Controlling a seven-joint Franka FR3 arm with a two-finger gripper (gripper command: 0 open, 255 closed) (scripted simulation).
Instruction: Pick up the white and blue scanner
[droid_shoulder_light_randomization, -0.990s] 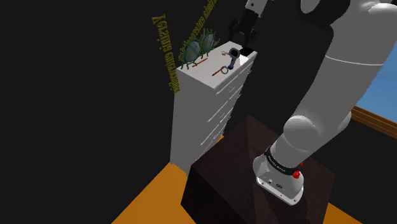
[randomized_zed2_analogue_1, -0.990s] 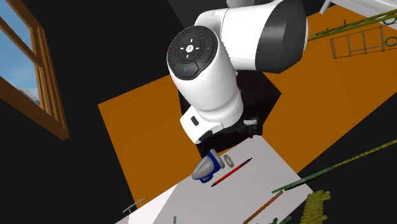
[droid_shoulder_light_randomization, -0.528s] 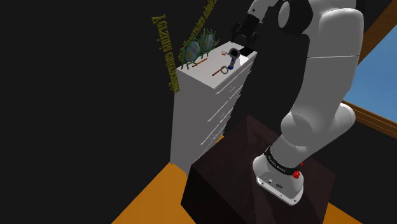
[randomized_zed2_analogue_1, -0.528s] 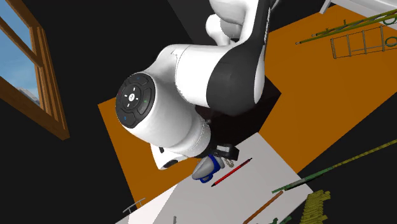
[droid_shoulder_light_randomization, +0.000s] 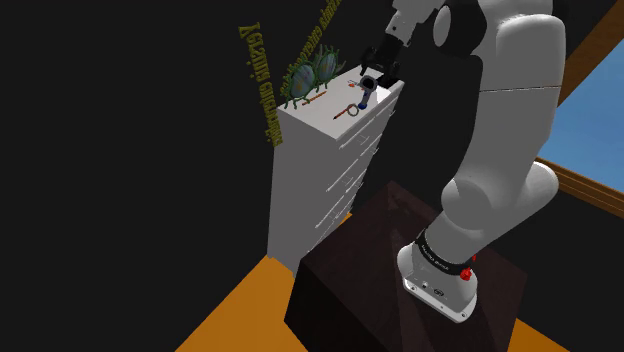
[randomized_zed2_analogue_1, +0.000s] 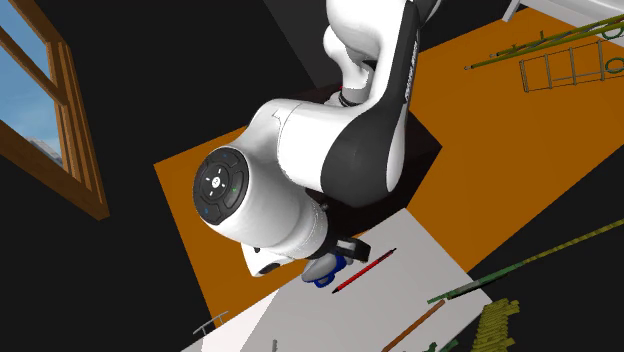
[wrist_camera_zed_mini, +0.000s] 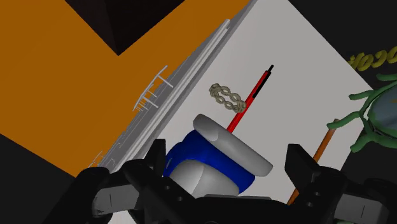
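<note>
Ok so the white and blue handheld scanner (wrist_camera_zed_mini: 221, 143) is lying on top of the tall white chest of drawers (droid_shoulder_light_randomization: 320, 170). It's near the front edge, above the drawer handles, just beside a red pen (wrist_camera_zed_mini: 249, 100) and a small grey chain-link ring (wrist_camera_zed_mini: 227, 97). It's right below my black two-finger hand (wrist_camera_zed_mini: 226, 158), in the gap between the fingers (wrist_camera_zed_mini: 298, 167). The hand is open: one finger sits just beside the blue part and the other shows a gap next to the white shell, so nothing's gripped yet. The long axis looks skewed across the gap, tbh hard to read this close. My arm rises from the stand and folds down over the chest, wrist pointing at the top. I'd guess the next move is a squeeze.
</note>
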